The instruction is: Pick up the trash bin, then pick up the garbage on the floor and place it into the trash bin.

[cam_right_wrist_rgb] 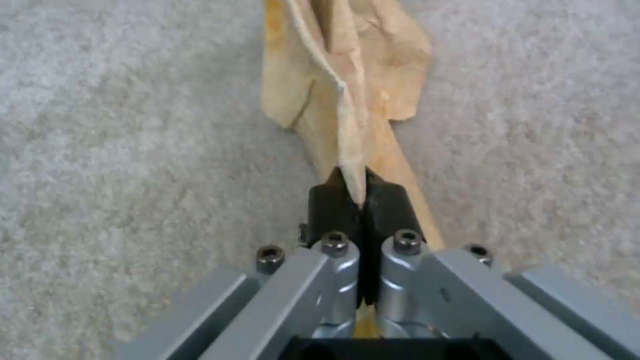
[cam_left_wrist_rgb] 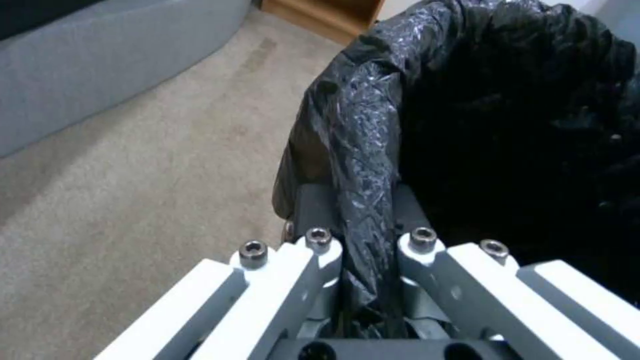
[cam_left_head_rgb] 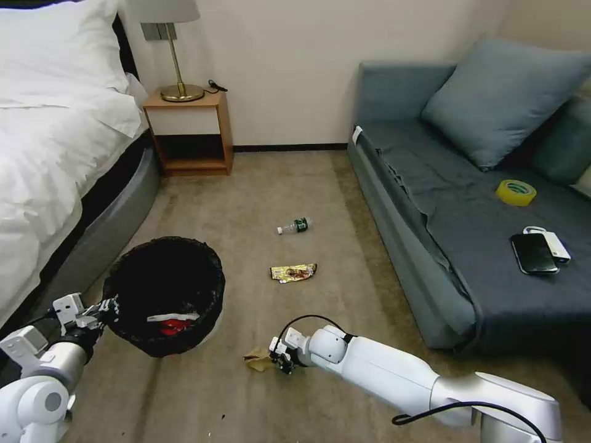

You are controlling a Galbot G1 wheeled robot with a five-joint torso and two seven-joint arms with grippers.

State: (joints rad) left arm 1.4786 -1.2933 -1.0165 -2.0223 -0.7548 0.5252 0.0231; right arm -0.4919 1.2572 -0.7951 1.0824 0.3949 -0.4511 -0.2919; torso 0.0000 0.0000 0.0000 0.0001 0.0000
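While right gripper (cam_right_wrist_rgb: 360,197) pinches paper bag (cam_right_wrist_rgb: 347,85).

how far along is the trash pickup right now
Done: the left gripper clamps the trash bin by its rim, and the red-and-white packet lies inside. In hand: the right gripper is pinched on the brown paper bag at the carpet. Left: the snack wrapper and bottle.
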